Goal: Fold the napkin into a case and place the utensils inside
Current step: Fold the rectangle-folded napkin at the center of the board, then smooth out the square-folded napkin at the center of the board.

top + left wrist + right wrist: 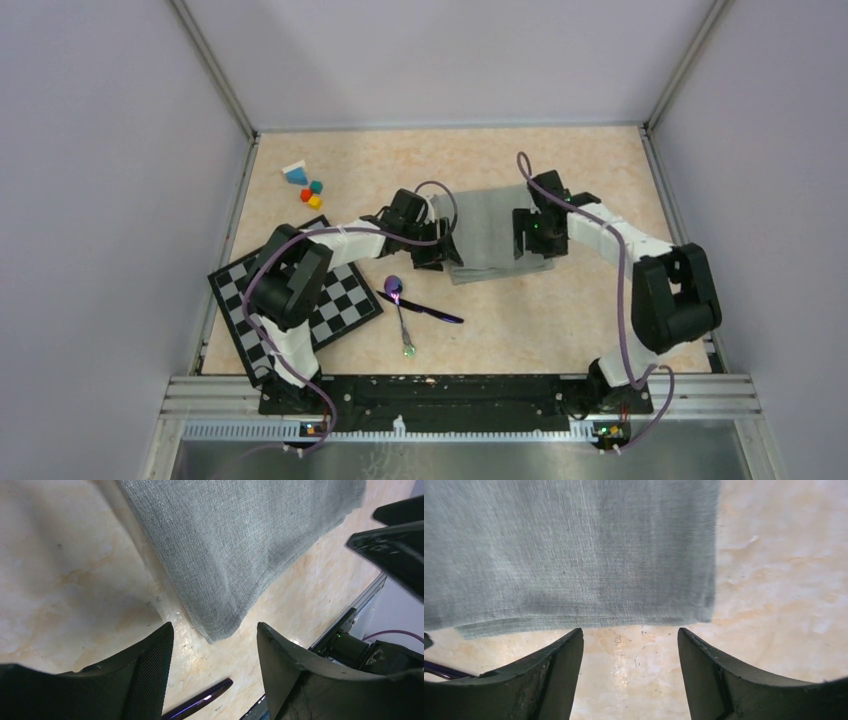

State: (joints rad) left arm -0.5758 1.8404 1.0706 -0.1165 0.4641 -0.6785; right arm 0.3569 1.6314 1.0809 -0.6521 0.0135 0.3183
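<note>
Folding stage, by my reading; napkin [490, 235] lies part-folded mid-table; left gripper [214, 630] and right gripper [630, 632] hover unclenched, empty, at its near edge; next: pinch both corners; utensils [420, 310] lie nearer the bases.

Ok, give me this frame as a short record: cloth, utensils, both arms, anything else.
napkin: folded in layers, flat on the table
utensils: spoon and knife crossed on the table, nearer than the napkin, not inside
left gripper: fingers open, empty, at the napkin's near left corner
right gripper: fingers open, empty, at the napkin's near edge
other: checkered board and coloured blocks at left
</note>
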